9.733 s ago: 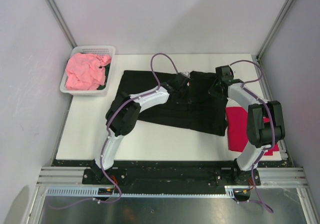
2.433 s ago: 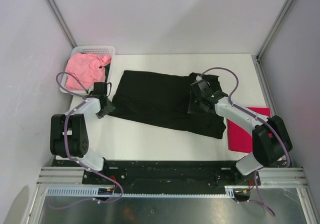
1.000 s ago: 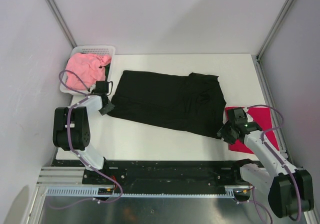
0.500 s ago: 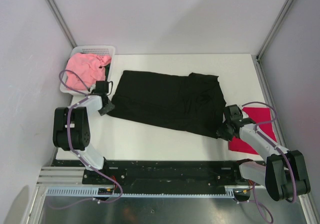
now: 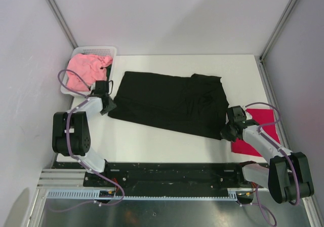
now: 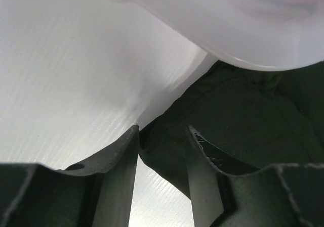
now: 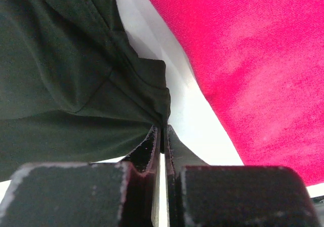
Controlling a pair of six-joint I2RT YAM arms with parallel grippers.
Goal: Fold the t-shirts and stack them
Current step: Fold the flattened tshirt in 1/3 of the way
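Leftmost, a pink t-shirt (image 5: 86,70) lies bunched in a white basket (image 5: 76,52) just beyond the left end of the black t-shirt (image 5: 167,103), which is spread flat on the table (image 5: 152,141). At that shirt's near left corner the left gripper (image 5: 106,107) stands with its fingers (image 6: 119,156) apart, the cloth corner loose between them. At the near right corner the right gripper (image 5: 226,132) is clamped tight on the black cloth. The red t-shirt (image 5: 263,123) lies flat just right of the black one.
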